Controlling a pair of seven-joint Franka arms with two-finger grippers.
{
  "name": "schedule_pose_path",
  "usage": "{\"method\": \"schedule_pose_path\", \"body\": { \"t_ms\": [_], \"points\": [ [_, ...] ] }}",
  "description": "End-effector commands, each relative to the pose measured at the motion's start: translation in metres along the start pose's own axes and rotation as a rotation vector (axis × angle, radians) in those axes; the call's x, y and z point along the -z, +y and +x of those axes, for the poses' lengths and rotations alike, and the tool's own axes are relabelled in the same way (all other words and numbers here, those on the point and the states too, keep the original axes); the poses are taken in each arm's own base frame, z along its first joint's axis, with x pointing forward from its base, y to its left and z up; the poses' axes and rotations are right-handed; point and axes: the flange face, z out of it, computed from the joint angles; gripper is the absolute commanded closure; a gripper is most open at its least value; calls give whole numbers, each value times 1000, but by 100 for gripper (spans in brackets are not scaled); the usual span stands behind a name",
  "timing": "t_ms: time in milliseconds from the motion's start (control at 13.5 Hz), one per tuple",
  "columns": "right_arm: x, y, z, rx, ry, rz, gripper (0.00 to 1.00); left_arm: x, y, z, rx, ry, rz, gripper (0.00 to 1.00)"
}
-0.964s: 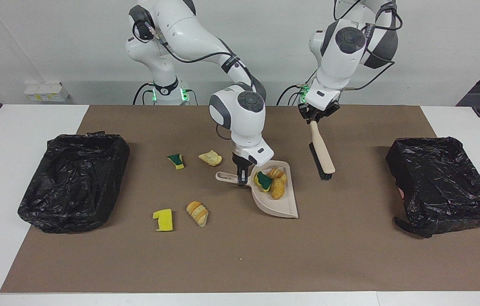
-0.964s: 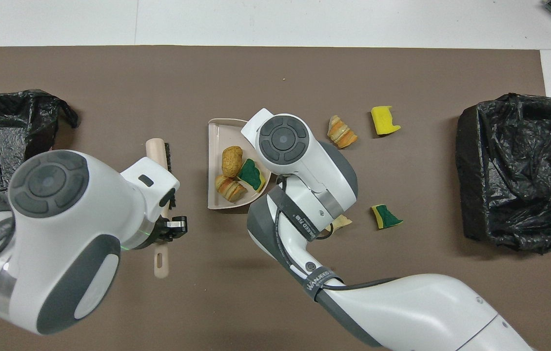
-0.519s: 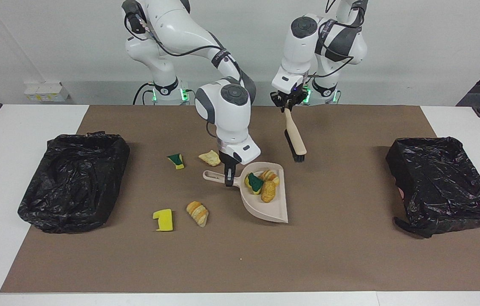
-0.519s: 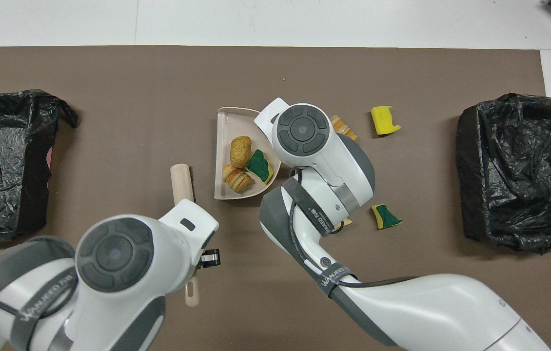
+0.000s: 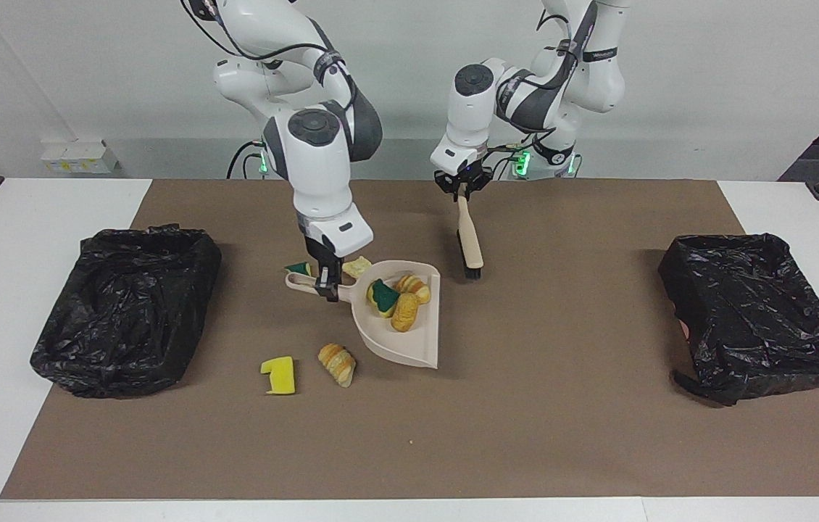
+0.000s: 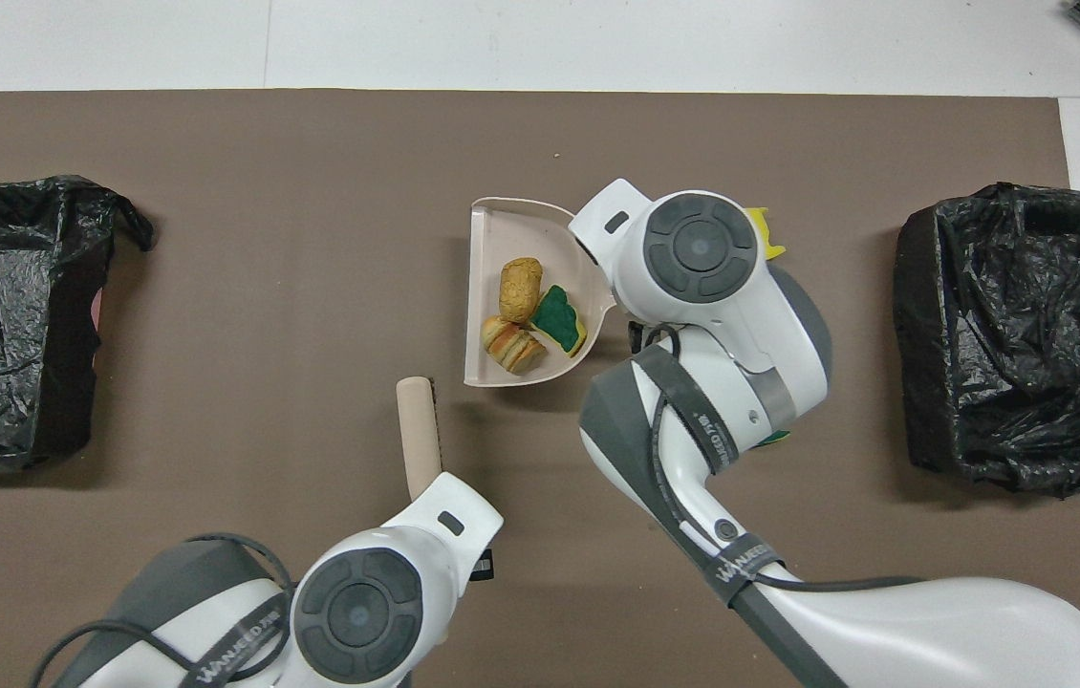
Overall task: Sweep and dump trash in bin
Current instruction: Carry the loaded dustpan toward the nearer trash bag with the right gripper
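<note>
Right gripper (image 5: 328, 284) grips the dustpan (image 5: 409, 341) handle, apparently lifted, three scraps (image 5: 396, 299) inside; left gripper (image 5: 462, 190) clamps the brush (image 5: 469, 243).

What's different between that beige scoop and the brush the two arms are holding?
The dustpan is broad and shallow, with three scraps in it; the brush is a slim stick with dark bristles and carries nothing. The dustpan is gripped by its handle in the right gripper, roughly level; the brush is held roughly level in the left gripper, bristle end forward. Both are beige and held shut in a gripper.
</note>
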Motion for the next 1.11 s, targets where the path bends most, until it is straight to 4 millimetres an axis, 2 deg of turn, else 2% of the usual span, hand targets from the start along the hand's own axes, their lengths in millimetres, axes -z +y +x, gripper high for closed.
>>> {"method": "schedule_pose_path", "body": {
  "t_ms": [0, 74, 296, 445, 667, 741, 815, 889, 1038],
  "points": [
    [17, -7, -45, 6, 16, -11, 100, -2, -5, -4, 14, 6, -28, 100],
    [23, -2, -71, -9, 6, -11, 100, -3, -6, -4, 13, 8, -30, 100],
    [41, 12, -143, -4, 6, -19, 100, -4, -8, 0, 20, 24, -47, 77],
    [40, 21, -203, 3, 68, -9, 100, -5, -13, 5, 26, 22, -47, 45],
    [41, 27, -285, 73, 49, -21, 100, -7, -17, 7, 32, 17, -43, 39],
    [43, 25, -309, 90, 43, -19, 100, -7, -18, 8, 35, 11, -37, 28],
    [43, 22, -331, 98, 39, -6, 100, -5, -18, 11, 39, 9, -37, 8],
    [44, 17, -358, 82, 30, 3, 100, -4, -19, 18, 51, 9, -40, 0],
    [52, 8, -412, 79, -5, -5, 100, 16, -42, 61, 95, 33, -69, 0]
  ]
}}
